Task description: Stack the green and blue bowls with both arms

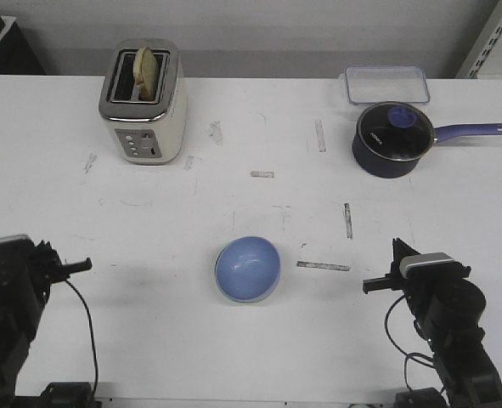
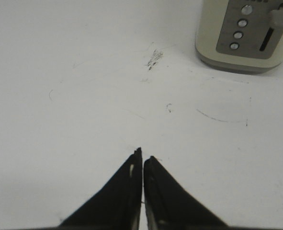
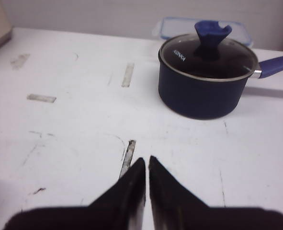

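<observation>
The light blue bowl [image 1: 247, 267] rests on the white table [image 1: 149, 340] near the front centre. A thin pale green rim [image 1: 244, 300] shows along its near edge, so the green bowl seems to lie nested under it. Left of the bowls and well apart from them, my left gripper [image 1: 86, 264] is shut and empty. In the left wrist view its fingers [image 2: 142, 159] meet over bare table. My right gripper [image 1: 368, 286] is to the right of the bowls, also shut and empty. The right wrist view shows its tips [image 3: 147, 160] closed above a worn tape mark [image 3: 128, 157].
A cream toaster [image 1: 143, 102] with a slice of bread in it stands at the back left. A dark blue saucepan [image 1: 392, 139] with a glass lid is at the back right, handle pointing right. Behind it lies a clear plastic box [image 1: 386, 83].
</observation>
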`<action>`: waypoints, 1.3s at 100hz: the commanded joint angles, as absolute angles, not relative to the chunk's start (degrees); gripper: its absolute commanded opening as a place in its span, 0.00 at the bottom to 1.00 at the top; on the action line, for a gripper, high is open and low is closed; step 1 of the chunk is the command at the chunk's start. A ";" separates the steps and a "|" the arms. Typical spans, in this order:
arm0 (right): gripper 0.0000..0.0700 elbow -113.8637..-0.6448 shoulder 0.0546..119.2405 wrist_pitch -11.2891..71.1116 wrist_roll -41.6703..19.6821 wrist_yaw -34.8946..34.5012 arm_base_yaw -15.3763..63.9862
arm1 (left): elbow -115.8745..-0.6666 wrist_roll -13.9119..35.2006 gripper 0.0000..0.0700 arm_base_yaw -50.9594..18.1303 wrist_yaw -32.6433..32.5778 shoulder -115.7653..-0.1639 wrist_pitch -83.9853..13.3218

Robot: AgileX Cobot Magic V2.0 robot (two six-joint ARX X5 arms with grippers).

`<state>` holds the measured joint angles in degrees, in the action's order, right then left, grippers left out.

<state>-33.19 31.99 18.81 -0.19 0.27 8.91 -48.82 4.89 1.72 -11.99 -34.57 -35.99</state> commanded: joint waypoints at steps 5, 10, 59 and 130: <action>0.00 -33.74 30.30 19.55 -0.08 1.87 8.97 | -42.22 1.80 0.00 2.35 -5.69 -25.54 -33.17; 0.00 -33.74 29.36 20.73 -0.27 3.22 8.97 | -40.14 1.76 0.00 2.33 -3.73 -21.74 -32.86; 0.00 -28.47 16.82 24.27 0.01 4.40 8.93 | -38.09 1.76 0.00 2.24 -3.14 -13.30 -28.47; 0.00 -28.16 15.75 19.29 -0.01 4.56 8.93 | -38.09 1.78 0.00 2.24 -3.14 -13.08 -28.34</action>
